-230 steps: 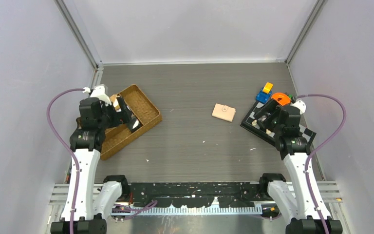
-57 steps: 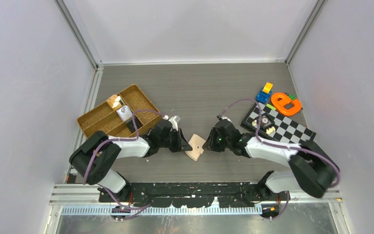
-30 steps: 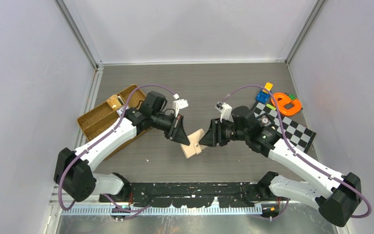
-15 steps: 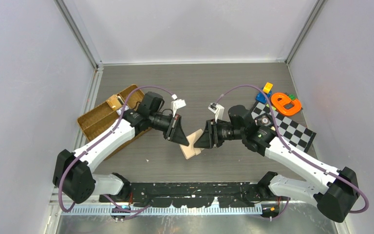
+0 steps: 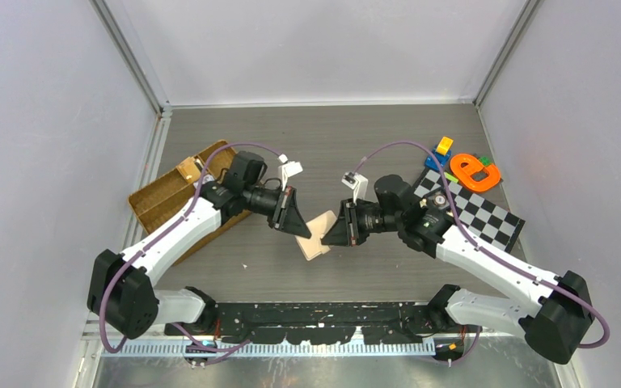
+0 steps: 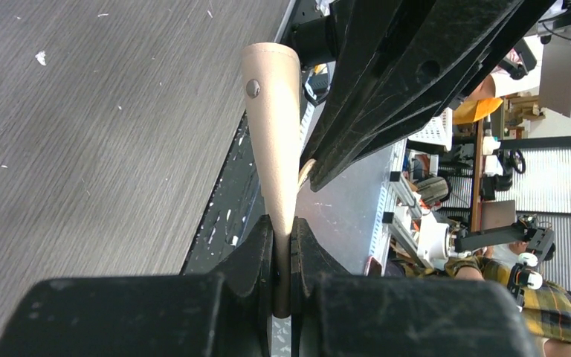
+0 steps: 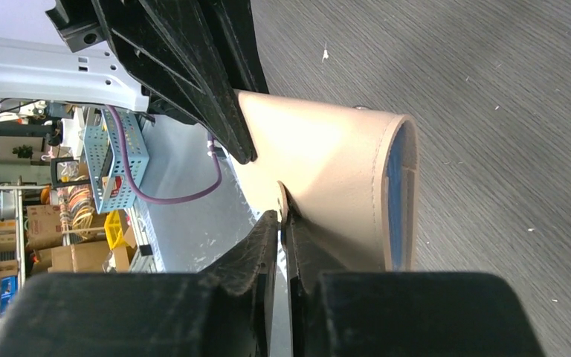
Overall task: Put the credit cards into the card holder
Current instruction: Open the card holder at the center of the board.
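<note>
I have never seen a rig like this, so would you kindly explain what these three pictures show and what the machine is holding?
Two robot arms, the left arm and the right arm, are bolted at the near edge of a table. The overhead picture looks down on both; the other two come from cameras on each wrist. On it lie a wicker tray, a checkered board and coloured toys. Both arms' jaws are pinched shut on one peach card holder, held between them; something blue shows inside its fold.
</note>
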Controlling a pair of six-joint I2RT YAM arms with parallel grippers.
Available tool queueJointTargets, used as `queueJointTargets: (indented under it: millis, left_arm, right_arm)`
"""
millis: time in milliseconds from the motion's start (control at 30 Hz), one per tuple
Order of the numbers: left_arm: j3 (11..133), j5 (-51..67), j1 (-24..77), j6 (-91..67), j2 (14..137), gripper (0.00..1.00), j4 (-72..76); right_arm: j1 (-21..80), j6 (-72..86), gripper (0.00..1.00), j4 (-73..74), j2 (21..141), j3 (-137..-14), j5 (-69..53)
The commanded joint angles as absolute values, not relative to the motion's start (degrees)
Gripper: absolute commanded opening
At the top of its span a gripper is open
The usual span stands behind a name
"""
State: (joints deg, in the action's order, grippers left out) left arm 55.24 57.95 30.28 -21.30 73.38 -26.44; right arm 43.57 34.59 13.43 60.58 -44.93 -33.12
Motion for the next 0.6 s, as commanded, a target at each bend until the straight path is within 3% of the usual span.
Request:
queueJointTargets:
  millis: [0,67,267,567]
  left_arm:
    - [55.72,58.17,29.55,-22.61,72.18,0.00,-21.24]
    - [55.66,57.99,29.51,-22.63,72.47,0.00,-21.46]
    - [56.00,56.17,29.28,-22.43,74.65,0.00,-23.56]
    - [56.05,55.33,27.96,-23.14,76.22,0.00,-24.05]
  right_arm:
    - [44.99,35.12,0.11,10.56,60.90,-44.75,-35.50]
    - [45.05,34.98,0.05,10.43,60.93,-44.74,-35.57]
    - [45.95,34.74,0.01,10.20,61.60,-45.65,-36.67]
    - [48.21,33.39,0.02,12.48,62.67,-47.50,-36.57]
